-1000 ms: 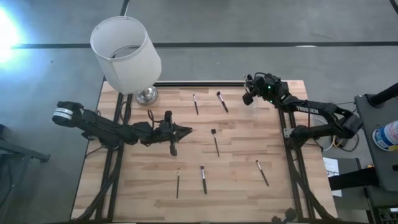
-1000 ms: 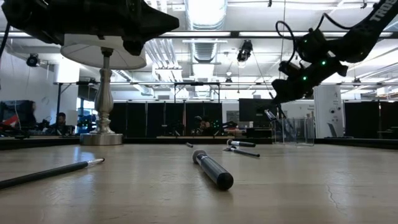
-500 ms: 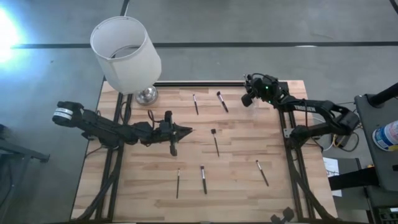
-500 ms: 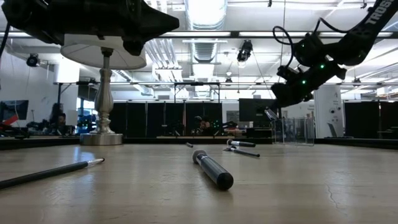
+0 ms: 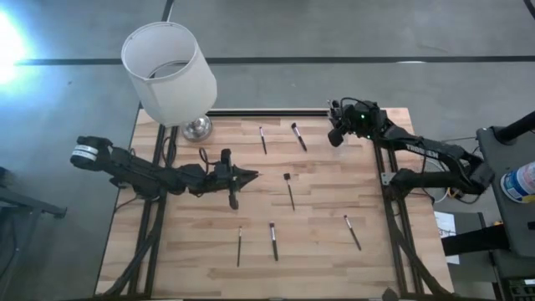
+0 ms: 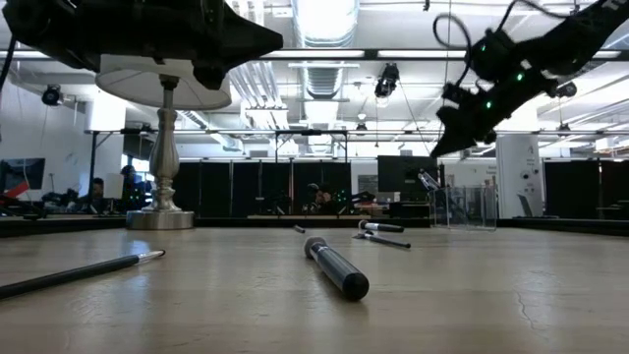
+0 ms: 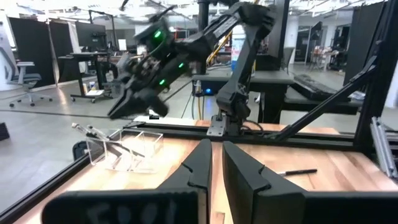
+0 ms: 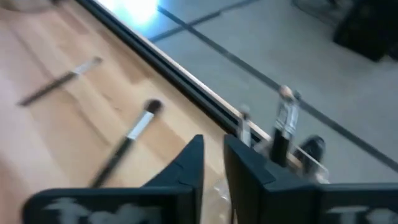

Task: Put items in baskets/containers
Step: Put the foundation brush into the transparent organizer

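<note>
A small clear cup (image 6: 470, 208) stands at the table's far right, with brushes (image 8: 283, 127) leaning inside it. My right gripper (image 5: 333, 136) hangs above and just beside the cup (image 7: 124, 149), tipped downward, its fingers a narrow gap apart and holding nothing. Loose brushes lie flat on the wood: two at the far middle (image 5: 262, 140) (image 5: 298, 136), one at the centre (image 5: 289, 191), three near the front (image 5: 239, 246) (image 5: 272, 241) (image 5: 353, 232). My left gripper (image 5: 255, 176) waits shut and level above the table's middle left.
A lamp with a big white shade (image 5: 167, 71) and a metal foot (image 5: 197, 128) stands at the far left corner. A black rail (image 5: 267, 111) runs along the far edge. People sit in the room beyond the table (image 6: 93, 192).
My right gripper has risen from just over the cup and tipped closer to level, staying above the table's far right corner. Nothing on the table has moved.
</note>
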Controlling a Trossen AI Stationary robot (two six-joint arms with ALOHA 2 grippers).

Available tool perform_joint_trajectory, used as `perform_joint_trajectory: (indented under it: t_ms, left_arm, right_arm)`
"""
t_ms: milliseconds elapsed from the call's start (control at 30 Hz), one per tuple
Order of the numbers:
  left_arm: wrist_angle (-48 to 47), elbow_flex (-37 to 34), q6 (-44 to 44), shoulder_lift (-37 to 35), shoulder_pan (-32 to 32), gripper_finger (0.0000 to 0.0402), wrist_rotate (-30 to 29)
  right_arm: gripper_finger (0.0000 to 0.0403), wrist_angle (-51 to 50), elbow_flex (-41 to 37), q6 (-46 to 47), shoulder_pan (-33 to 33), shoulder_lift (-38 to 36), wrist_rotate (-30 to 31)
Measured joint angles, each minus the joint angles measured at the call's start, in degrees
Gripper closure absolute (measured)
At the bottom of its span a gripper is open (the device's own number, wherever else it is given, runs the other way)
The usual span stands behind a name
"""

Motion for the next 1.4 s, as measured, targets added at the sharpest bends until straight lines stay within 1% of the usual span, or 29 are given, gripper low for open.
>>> perform_joint_trajectory:
  t_ms: [67, 167, 233, 300, 467, 567, 667, 767, 867, 933, 1033, 1133, 1200, 1300, 1400]
  left_arm:
    - [-0.8, 0.0, 0.0, 0.0, 0.0, 0.0369, -0.2]
    - [-3.2, 0.0, -0.4, 0.0, 0.0, 0.0369, -0.3]
    - [-6.4, 0.0, -0.7, 0.0, -0.2, 0.0369, -0.3]
    - [-8.3, -0.6, -2.0, 0.0, -0.4, 0.0369, -0.2]
    - [-8.7, -4.3, -7.1, 0.0, -0.4, 0.0369, -0.3]
    - [-8.3, -6.6, -9.6, 0.0, -0.4, 0.0369, -0.4]
    - [-6.9, -8.5, -11.8, 0.0, -0.4, 0.0369, -0.4]
    - [-6.5, -9.0, -12.8, 0.0, -0.4, 0.0369, -0.4]
    - [-6.4, -9.0, -13.1, 0.0, -0.5, 0.0369, -0.4]
    - [-6.5, -8.9, -13.2, 0.0, -0.8, 0.0369, -0.3]
    - [-6.3, -8.8, -13.2, 0.0, -1.3, 0.0369, -0.2]
    - [-6.3, -8.8, -13.2, 0.0, -1.7, 0.0369, -0.2]
    - [-6.2, -8.8, -13.2, 0.0, -1.9, 0.0369, -0.2]
    - [-6.0, -8.8, -13.2, 0.0, -1.9, 0.0369, -0.2]
    - [-6.0, -8.8, -13.2, 0.0, -1.9, 0.0369, -0.2]
  right_arm:
    - [0.0383, -0.7, -0.1, 1.0, 2.6, -3.0, 0.0]
    - [0.0391, -1.4, -1.2, 4.1, 7.8, -7.4, 0.0]
    - [0.0393, -1.9, -2.4, 5.7, 12.6, -9.8, 0.5]
    - [0.0394, -2.3, -3.6, 7.0, 18.1, -11.6, 3.9]
    - [0.0394, -8.4, -4.3, 11.1, 32.7, -13.1, 17.0]
    - [0.0394, -14.3, -4.3, 17.7, 41.1, -13.1, 20.6]
    - [0.0394, -23.7, -3.5, 28.4, 48.8, -12.6, 22.5]
    - [0.0394, -33.1, -3.1, 41.2, 56.3, -12.3, 22.7]
    - [0.0394, -40.7, -2.8, 54.7, 63.3, -12.3, 20.6]
    - [0.0391, -43.8, -2.8, 62.3, 67.9, -12.3, 18.9]
    - [0.0375, -45.2, -2.9, 71.8, 74.4, -11.8, 17.9]
    - [0.0349, -45.7, -3.0, 79.5, 79.6, -10.1, 17.7]
    - [0.0329, -45.6, -3.0, 83.0, 81.7, -8.4, 17.7]
    - [0.03, -45.6, -3.0, 86.3, 83.0, -5.0, 17.3]
    - [0.0277, -44.8, -3.0, 87.5, 83.0, -1.2, 14.3]
